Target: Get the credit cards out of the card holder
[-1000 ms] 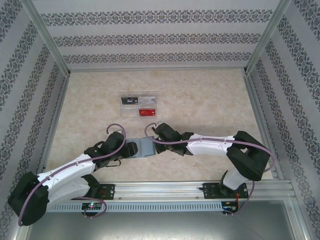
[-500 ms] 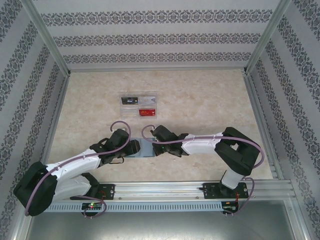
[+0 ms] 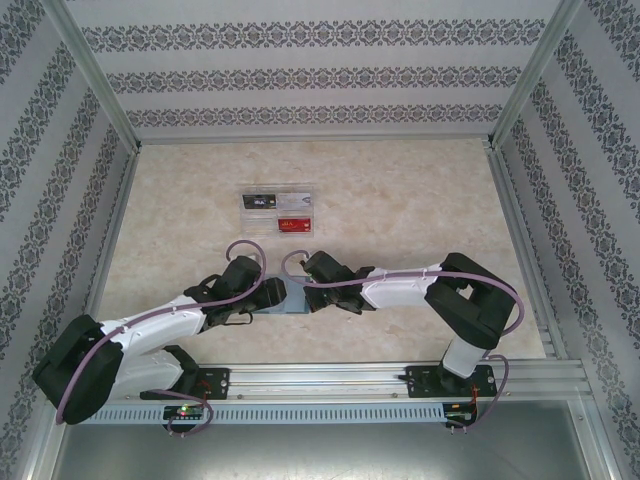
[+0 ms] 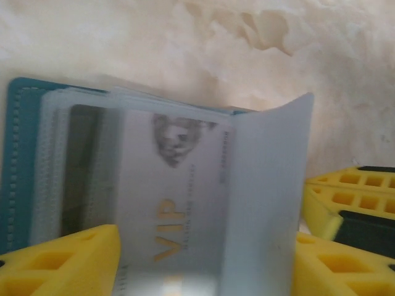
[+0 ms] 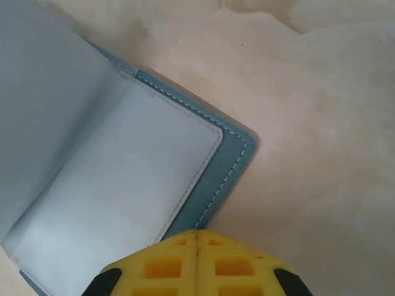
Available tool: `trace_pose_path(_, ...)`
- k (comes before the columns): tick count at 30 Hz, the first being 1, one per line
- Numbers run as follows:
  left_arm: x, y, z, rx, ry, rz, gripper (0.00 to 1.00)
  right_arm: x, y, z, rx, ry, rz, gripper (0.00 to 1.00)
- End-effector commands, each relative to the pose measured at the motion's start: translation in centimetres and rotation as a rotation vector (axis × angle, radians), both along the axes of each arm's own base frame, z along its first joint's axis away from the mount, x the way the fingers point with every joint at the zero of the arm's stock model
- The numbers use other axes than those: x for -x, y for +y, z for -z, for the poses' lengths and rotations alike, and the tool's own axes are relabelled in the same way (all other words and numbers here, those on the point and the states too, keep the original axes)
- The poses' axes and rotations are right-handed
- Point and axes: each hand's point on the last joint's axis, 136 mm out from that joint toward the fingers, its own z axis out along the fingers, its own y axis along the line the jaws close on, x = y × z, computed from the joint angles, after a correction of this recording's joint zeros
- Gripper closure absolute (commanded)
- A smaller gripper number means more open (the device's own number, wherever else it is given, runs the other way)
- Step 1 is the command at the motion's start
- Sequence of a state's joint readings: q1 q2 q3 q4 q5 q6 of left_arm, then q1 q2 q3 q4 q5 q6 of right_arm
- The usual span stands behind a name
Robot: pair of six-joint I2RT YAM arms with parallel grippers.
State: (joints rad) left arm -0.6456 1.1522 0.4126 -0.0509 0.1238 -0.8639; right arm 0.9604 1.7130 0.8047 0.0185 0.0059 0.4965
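Observation:
The teal-blue card holder (image 3: 290,300) lies open on the table between the two grippers. In the left wrist view its translucent sleeves hold a pale credit card (image 4: 170,203) marked VIP, and one grey-blue page (image 4: 268,197) stands up to the right of it. My left gripper (image 4: 203,271) is open, its yellow fingers (image 4: 68,262) flanking the card and the raised page. My right gripper (image 5: 197,237) is shut, its tip resting on the holder's teal cover (image 5: 231,166) near a corner, beside the inner panel (image 5: 123,179).
A clear plastic tray (image 3: 277,211) with black, silver and red cards sits farther back on the marble-patterned table (image 3: 420,200). Patterned walls and metal rails enclose the table. The right gripper's yellow fingers (image 4: 352,197) appear at the right of the left wrist view.
My left arm has reached forward and to the right, so its gripper now covers the holder's left half. The right gripper has moved down slightly and stays shut on the holder.

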Motion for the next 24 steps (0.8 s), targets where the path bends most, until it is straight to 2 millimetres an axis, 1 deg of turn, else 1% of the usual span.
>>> trace_pose_path(1,-0.5,-1.2,-1.0,0.060,-0.035,0.041,0.34,0.5,0.9,0.6,-0.009,0.030,-0.018,1.00)
trace_pose_path(6,-0.5,-1.6,-1.6,0.079,-0.045,0.058,0.33,0.3,0.7,0.3,-0.006,0.017,-0.012,1.00)
trace_pose_path(10,-0.5,-2.7,-2.5,0.142,-0.072,0.093,0.33,0.0,0.4,-0.1,-0.005,0.000,0.002,1.00)
trace_pose_path(13,-0.5,-3.8,-3.5,0.201,-0.093,0.120,0.34,-0.4,-0.2,-0.9,-0.015,-0.025,0.024,1.00)
trace_pose_path(16,-0.6,-4.7,-4.0,0.218,-0.101,0.136,0.34,-0.9,-1.0,-2.1,-0.034,-0.063,0.056,1.00)
trace_pose_path(20,-0.6,-5.9,-4.2,0.232,-0.102,0.164,0.35,-1.4,-2.0,-3.3,-0.056,-0.086,0.090,1.00)
trace_pose_path(22,-0.5,-6.4,-3.9,0.247,-0.092,0.175,0.35,-1.6,-2.2,-3.6,-0.063,-0.088,0.098,0.99)
trace_pose_path(24,-0.5,-6.5,-3.5,0.248,-0.080,0.171,0.35,-1.6,-2.3,-3.8,-0.070,-0.088,0.103,0.98)
